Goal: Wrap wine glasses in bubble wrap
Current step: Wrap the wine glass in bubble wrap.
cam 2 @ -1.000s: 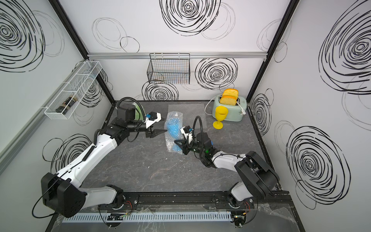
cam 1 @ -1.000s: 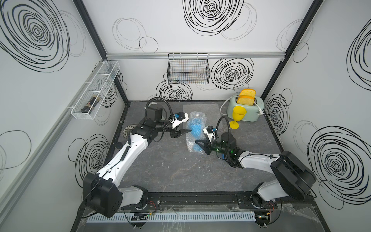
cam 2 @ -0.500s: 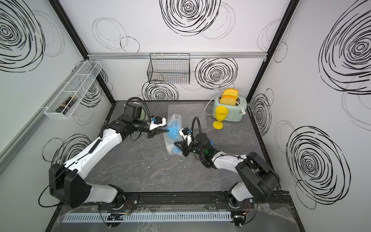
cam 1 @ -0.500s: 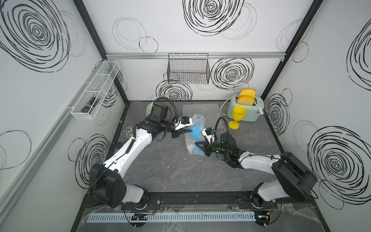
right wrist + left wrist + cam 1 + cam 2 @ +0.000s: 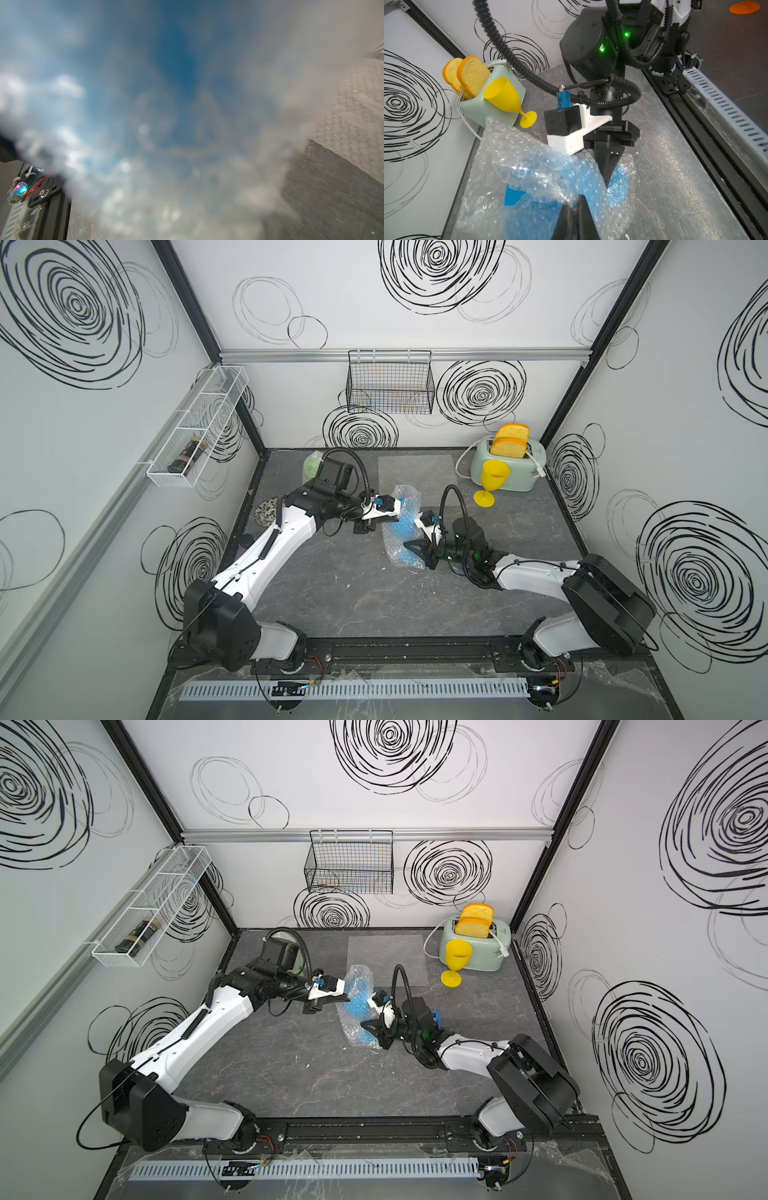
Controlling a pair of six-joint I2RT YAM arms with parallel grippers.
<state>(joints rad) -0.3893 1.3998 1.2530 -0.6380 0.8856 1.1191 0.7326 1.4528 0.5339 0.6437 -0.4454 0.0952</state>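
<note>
I am watching the grey table, where both arms are reaching in toward its middle, the left arm from the near left and the right arm from the near right. At the far right a mint toaster is standing with two bread slices sticking up out of it. A spare sheet of bubble film is lying flat at the far middle, showing in both top views. Nearer, at the table's middle, the wrap is sitting crumpled and loose around the blue goblet, which is upright inside it; through the film I am making out its bowl and its round foot. The yellow goblet is standing upright and bare just in front of the toaster, well apart from the wrap. At the far left a green bundle is peeking out behind the left arm, too hidden for me to tell more. The left gripper is pinching a fold of the wrap, its jaws pressed together on the film. The right gripper is pushing its tips, drawn close together, into the wrap beside the blue foot; I cannot tell whether the stem is lying between them, and its own camera is showing only blurred film and blue.
</note>
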